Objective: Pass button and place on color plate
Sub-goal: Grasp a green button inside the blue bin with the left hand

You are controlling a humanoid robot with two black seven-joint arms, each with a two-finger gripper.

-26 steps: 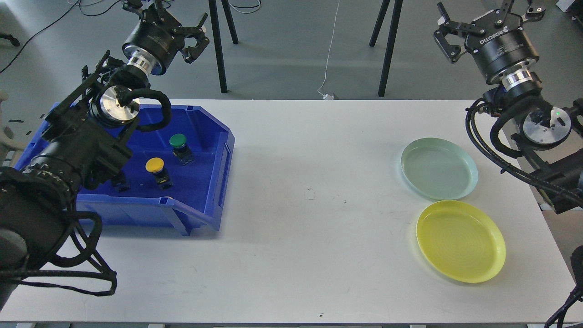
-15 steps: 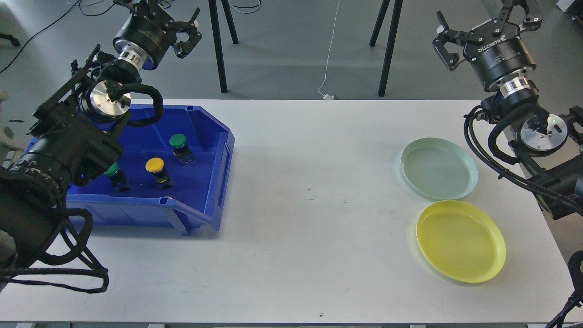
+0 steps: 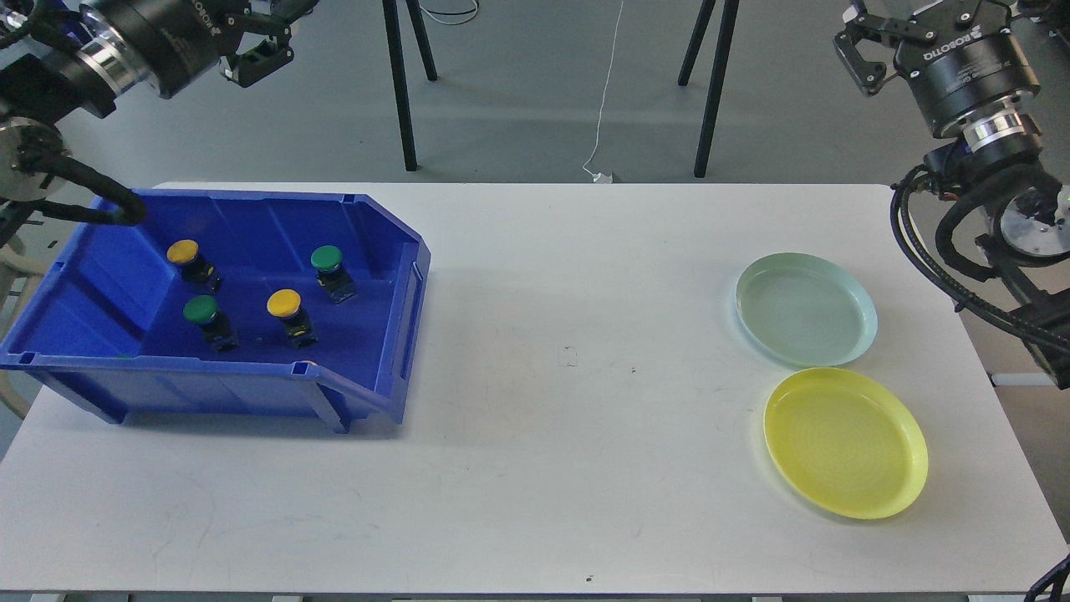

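A blue bin [image 3: 413,284] stands at the table's left and holds several push buttons: a yellow one [image 3: 182,252], a green one [image 3: 201,309], a yellow one [image 3: 283,303] and a green one [image 3: 326,257]. A pale green plate [image 3: 861,313] and a yellow plate [image 3: 846,443] lie at the right. My left gripper [image 3: 274,35] is open and empty, high at the top left, beyond the bin's far side. My right gripper [image 3: 924,15] is open and empty at the top right, partly cut off by the frame, beyond the plates.
Black stand legs [image 3: 401,92] and a white cable [image 3: 606,100] are on the floor behind the white table [image 3: 568,435]. My right arm's links and cables [image 3: 986,242] hang beside the table's right edge.
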